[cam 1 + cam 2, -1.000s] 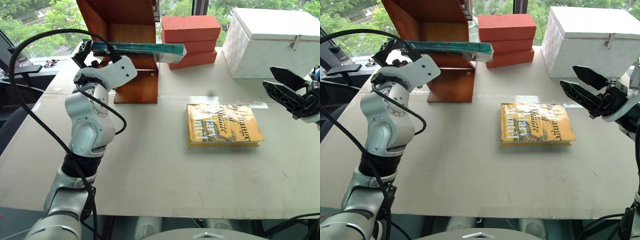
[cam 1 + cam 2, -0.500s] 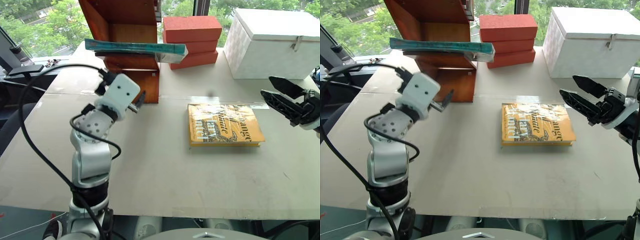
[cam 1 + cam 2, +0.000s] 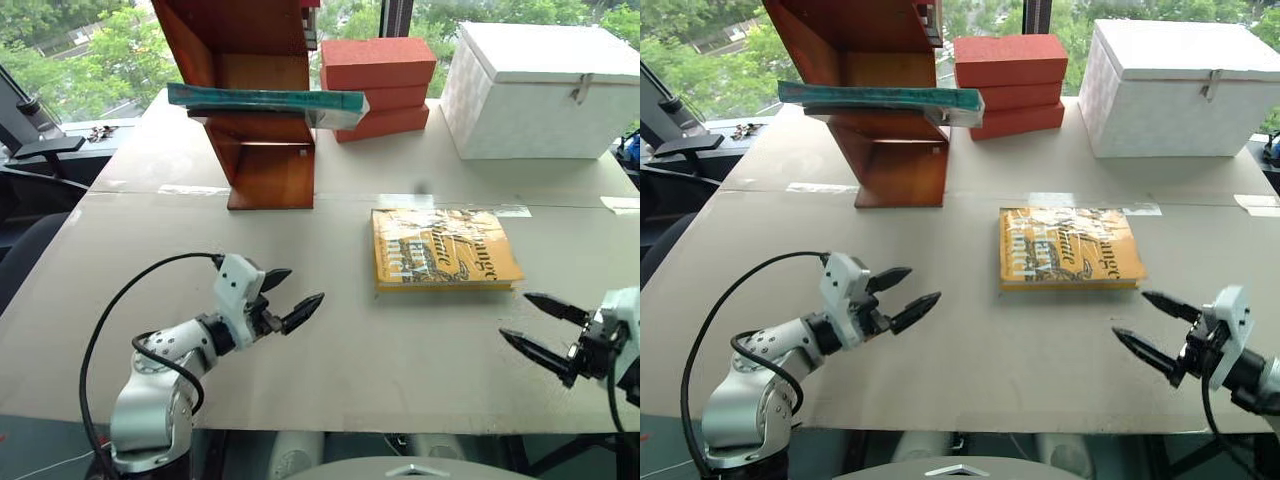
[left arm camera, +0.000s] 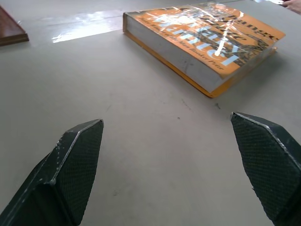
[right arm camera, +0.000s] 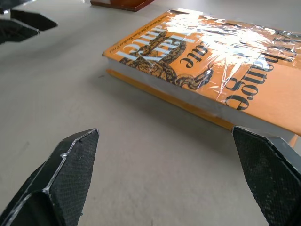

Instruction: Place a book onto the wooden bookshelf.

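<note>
You are looking down over a pale grey table [image 3: 330, 350]; at its far side stands the reddish-brown wooden bookshelf [image 3: 262, 100], and the teal-green book [image 3: 265, 100] in wrinkled clear plastic lies flat on its shelf board, one end jutting past the shelf's edge toward a stack of red-orange bricks [image 3: 380, 85]; just beyond the bricks sits a white box [image 3: 540, 90] with its lid down.

Near the middle of the table a yellow-orange book [image 3: 445, 250] lies flat, cover up, well apart from the shelf.

Your left gripper [image 3: 287, 297] is low over the near left part of the table, pointing toward the yellow-orange book; its two black fingers are spread wide and nothing is between them.

Your right gripper [image 3: 533, 326] is low at the near right edge, pointing inward toward the same book; its fingers too are spread wide and hold nothing.

Neither gripper touches either book.
</note>
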You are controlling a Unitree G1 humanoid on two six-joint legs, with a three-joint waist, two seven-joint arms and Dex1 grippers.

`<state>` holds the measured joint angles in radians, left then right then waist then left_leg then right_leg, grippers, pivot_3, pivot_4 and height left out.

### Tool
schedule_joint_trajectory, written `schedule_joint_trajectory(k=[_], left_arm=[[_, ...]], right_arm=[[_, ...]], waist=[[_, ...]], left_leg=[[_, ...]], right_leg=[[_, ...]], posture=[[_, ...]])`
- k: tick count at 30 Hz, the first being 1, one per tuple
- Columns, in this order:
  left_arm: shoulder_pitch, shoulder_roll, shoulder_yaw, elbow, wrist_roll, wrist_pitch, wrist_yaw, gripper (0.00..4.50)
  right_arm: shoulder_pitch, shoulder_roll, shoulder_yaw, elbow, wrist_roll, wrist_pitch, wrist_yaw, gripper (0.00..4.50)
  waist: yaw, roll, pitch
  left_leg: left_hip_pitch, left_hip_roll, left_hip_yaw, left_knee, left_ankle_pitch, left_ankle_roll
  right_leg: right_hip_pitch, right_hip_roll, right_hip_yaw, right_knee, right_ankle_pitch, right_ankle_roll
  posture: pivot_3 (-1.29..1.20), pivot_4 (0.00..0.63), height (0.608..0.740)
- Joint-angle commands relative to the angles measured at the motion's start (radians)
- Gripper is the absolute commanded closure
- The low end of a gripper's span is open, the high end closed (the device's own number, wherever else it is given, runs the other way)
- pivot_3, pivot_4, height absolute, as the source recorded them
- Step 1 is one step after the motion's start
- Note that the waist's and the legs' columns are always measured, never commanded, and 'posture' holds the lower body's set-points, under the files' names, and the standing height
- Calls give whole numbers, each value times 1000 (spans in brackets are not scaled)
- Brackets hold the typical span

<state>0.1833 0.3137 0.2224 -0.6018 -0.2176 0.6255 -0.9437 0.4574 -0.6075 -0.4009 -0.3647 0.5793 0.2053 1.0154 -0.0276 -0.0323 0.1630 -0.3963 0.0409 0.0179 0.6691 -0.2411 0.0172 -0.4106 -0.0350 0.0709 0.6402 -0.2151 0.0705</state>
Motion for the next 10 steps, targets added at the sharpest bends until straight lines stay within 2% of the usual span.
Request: schedule_joint_trajectory(k=[1, 4, 10], left_arm=[[57, 8, -27, 14, -33, -95, 10, 58], [79, 31, -55, 35, -17, -152, 41, 58], [67, 58, -86, 59, -14, -246, 94, 58]], right_arm=[[21, 38, 27, 61, -73, -132, 19, 0], [17, 63, 51, 120, -121, -221, 21, 0], [-1, 71, 71, 173, -138, -283, 16, 0]], waist=[[-7, 0, 0], [-8, 0, 0], [-11, 2, -1]], left_leg=[[0, 1, 0, 0, -2, -3], [0, 2, -2, 0, -2, -4], [-1, 0, 3, -1, -3, -4]], right_leg=[[-1, -1, 0, 0, 0, 0], [-2, -4, 1, -1, 0, 0], [-3, -12, 0, -4, 0, 0]], posture=[[0, 150, 740], [0, 150, 740], [0, 150, 740]])
